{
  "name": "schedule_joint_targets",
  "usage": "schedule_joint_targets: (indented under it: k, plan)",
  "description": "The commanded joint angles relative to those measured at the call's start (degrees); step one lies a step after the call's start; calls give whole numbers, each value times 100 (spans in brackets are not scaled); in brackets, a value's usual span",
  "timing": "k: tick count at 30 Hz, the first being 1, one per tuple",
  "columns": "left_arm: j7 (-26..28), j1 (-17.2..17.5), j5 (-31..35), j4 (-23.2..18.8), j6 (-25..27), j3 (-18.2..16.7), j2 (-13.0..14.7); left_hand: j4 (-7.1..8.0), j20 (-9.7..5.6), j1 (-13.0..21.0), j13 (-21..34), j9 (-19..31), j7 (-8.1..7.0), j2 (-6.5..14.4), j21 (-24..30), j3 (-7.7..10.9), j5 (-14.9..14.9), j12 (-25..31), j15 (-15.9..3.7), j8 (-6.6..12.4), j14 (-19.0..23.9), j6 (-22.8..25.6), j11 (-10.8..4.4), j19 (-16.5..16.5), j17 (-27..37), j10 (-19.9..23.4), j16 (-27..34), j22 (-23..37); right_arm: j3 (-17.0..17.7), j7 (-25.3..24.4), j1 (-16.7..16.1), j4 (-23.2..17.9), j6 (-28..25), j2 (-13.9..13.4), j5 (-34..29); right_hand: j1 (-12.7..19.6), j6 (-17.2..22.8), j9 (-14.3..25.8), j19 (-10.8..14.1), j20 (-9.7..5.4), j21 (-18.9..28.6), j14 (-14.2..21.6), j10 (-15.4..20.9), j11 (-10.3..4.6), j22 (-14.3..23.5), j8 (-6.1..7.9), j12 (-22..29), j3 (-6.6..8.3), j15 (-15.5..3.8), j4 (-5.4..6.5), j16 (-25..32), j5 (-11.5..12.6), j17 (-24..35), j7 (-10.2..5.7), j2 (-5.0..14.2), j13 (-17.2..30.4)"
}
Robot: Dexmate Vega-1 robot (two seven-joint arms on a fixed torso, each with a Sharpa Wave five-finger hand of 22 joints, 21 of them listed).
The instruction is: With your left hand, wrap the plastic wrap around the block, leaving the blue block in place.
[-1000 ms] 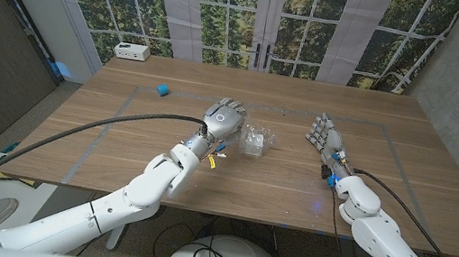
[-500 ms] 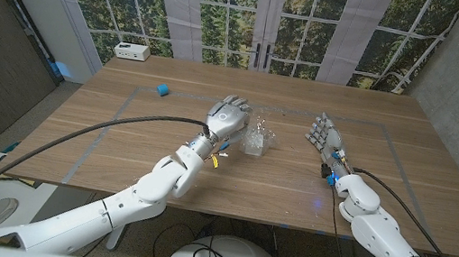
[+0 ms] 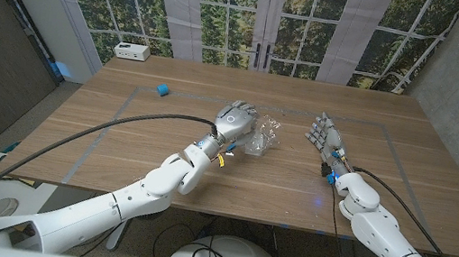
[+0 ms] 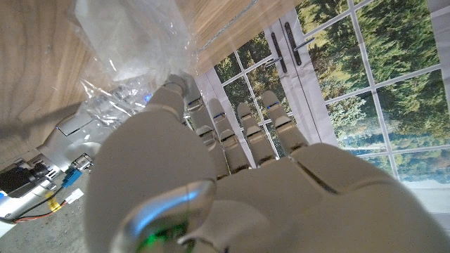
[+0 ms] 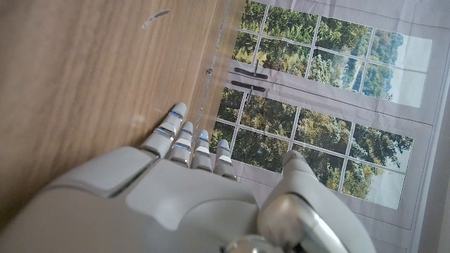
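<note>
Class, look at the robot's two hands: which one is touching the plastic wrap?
The left hand: its thumb is against the plastic wrap. The right hand stands apart, holding nothing.

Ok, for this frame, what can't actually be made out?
- Block inside the plastic wrap: head view, hidden by crumpled film and the left robot hand.
- Blue block: head view, too small for detail.
- White box: markings too small.
</note>
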Motion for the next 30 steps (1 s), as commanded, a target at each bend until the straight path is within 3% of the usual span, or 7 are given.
schedule_joint_targets:
  k: [1,6,8,13,19,26,30]
  plan:
    - [282,-228,16,272,-245,280,-85,-1,-43,104,47,-4,-113,11,35,-66,20,-50,-335,-152,21,-497,67,34,25,-85,8,21,18,29,12,53,3,-1,35,44,0,18,4,-7,-2,5,-11,18,14,-7,-12,21,16,17,-24,23,6,-4,-36,23]
    - [205,-211,-60,247,-217,262,-47,51,-96,-7,121,-130,-419,-69,56,-229,11,-161,-322,-655,-39,-1524,109,18,22,-298,-59,14,26,44,14,55,6,-16,38,44,1,18,2,-5,-3,5,-20,22,14,-7,-16,19,14,16,-23,23,5,-1,-39,23]
    - [0,-190,-70,158,-126,258,-30,86,-101,-105,154,-277,-505,-101,58,-320,3,-224,-301,-1116,-115,-2326,132,-10,36,-467,-86,8,28,52,18,63,-2,-12,54,44,-4,18,2,-8,-3,6,-19,23,14,-9,-15,18,15,16,-23,23,5,-7,-40,23]
    - [81,-174,-352,168,-345,187,16,149,-114,-333,181,-535,-324,-177,49,-496,-6,-394,-207,-1751,-266,-3449,358,-76,42,-906,-129,2,19,66,38,77,-5,-11,48,45,-4,18,7,-5,-1,5,-20,7,14,-9,-15,18,16,15,-23,23,5,-5,-40,23]
    - [-179,-142,-925,300,-350,74,-185,222,-352,-540,146,-658,-257,-174,75,-585,-7,-513,-134,-1840,-438,-3770,484,-33,41,-1193,-167,4,21,86,31,85,20,-12,50,46,-7,18,10,-8,1,11,-21,12,14,-10,-15,18,17,15,-20,23,5,-1,-41,23]
    - [-314,-296,-1356,510,-670,145,-258,726,-289,-1059,64,-780,65,573,56,-390,-36,-590,69,-1815,-675,-3889,805,-193,86,-1433,-187,24,25,93,-2,19,-42,-61,70,48,-3,18,13,-8,2,19,-15,18,14,-8,-12,18,9,14,-17,23,5,-1,-41,23]
    - [-402,-440,-1119,533,-695,308,-232,968,-255,-1339,-38,-841,-35,509,-94,-257,-51,-701,176,-1841,-1151,-4038,848,-584,38,-1870,-285,-1,30,95,-5,33,15,-43,59,50,1,18,16,-8,3,19,-12,16,14,-7,-11,18,14,12,-17,23,4,-3,-42,23]
